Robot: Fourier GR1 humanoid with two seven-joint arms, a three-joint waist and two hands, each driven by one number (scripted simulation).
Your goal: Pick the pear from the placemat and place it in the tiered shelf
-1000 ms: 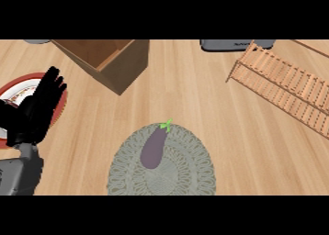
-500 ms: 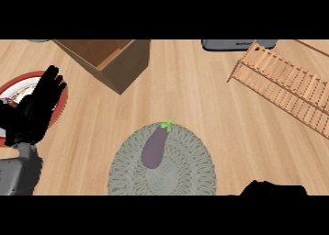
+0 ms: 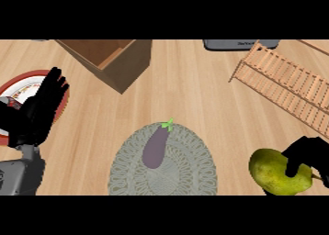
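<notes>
A yellow-green pear (image 3: 277, 171) shows at the lower right, off the placemat, with my right hand (image 3: 314, 153) curled round its right side. The round grey woven placemat (image 3: 187, 170) lies low in the middle and carries a purple eggplant (image 3: 155, 147) with a green stem. The wooden slatted tiered shelf (image 3: 296, 87) stands at the upper right, well above the pear. My left hand (image 3: 40, 109) rests open at the left edge, fingers up, holding nothing.
An open wooden box (image 3: 111, 56) stands at the top, left of centre. A red-rimmed white plate (image 3: 10, 94) lies at the left, partly behind my left hand. A grey flat object (image 3: 241, 44) sits at the top edge beside the shelf.
My right hand has come up into view at the lower right with the pear in it; a second ago only the top of the hand showed. The left hand and the eggplant have not moved.
</notes>
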